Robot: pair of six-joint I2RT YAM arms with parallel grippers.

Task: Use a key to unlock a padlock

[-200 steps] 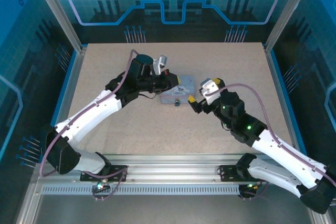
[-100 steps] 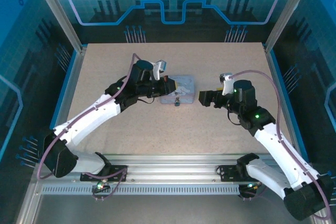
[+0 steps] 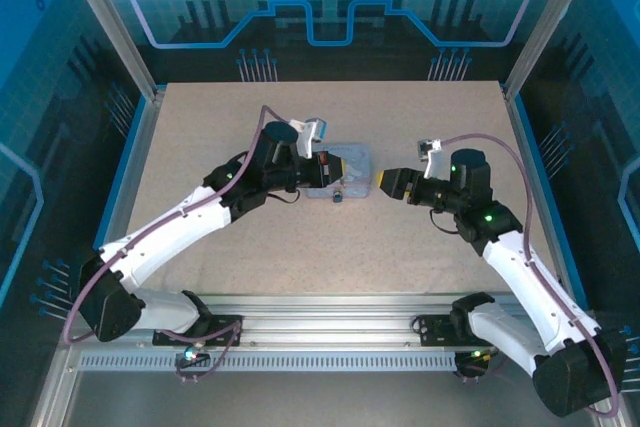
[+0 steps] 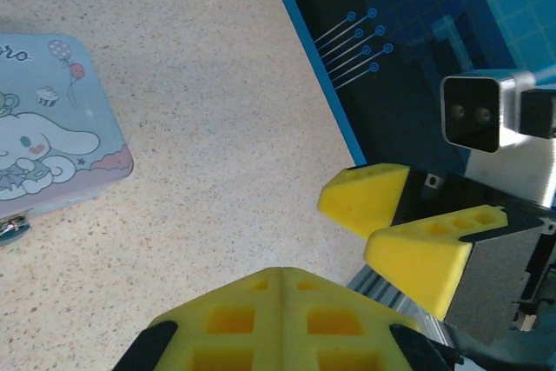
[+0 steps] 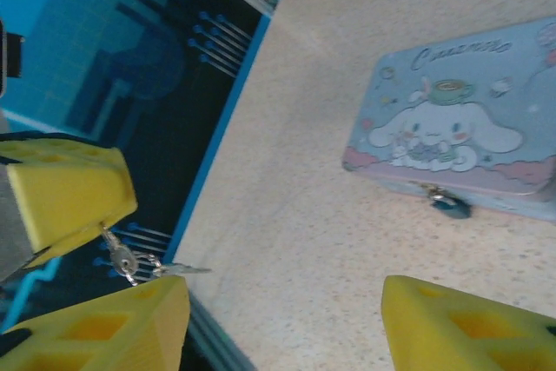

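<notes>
Key pinched in L end effector.

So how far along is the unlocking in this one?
Done: the key is off the table, pinched in the shut left gripper. In hand: both grippers are higher than the tin, and the right gripper is open and empty, facing the left one. Left: the padlock hangs at the tin's clasp with no key in it, so inserting and turning remain.
</notes>
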